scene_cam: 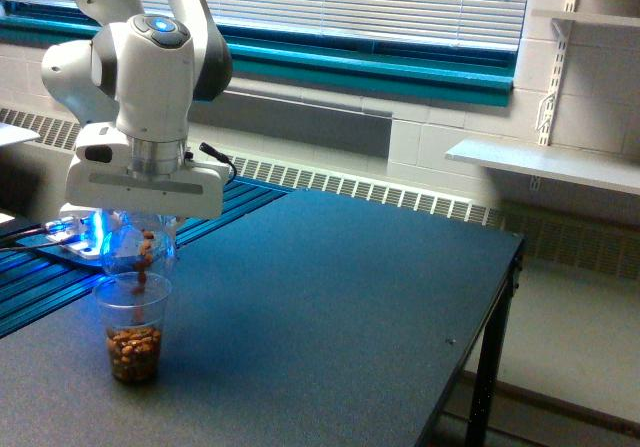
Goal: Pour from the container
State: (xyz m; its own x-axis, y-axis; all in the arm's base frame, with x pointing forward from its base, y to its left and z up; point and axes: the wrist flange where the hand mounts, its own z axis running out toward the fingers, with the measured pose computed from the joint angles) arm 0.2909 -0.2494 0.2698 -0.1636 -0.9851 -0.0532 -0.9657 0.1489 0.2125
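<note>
My gripper [138, 229] is shut on the container [137, 250], a small clear rounded vessel lit blue, tipped over just above the tabletop cup. A few brown nut-like pieces show inside the container and drop from its mouth. Directly beneath it stands a taller clear ridged cup [133, 327] on the dark table [330, 307], its bottom half filled with brown pieces. The fingers are mostly hidden behind the white gripper body.
The white arm [150, 77] rises at the exterior view's left. Blue-lit slats and a device [75, 247] sit behind the cup. The table's edge [500, 297] drops off at the exterior view's right. A white shelf [545, 162] hangs on the wall.
</note>
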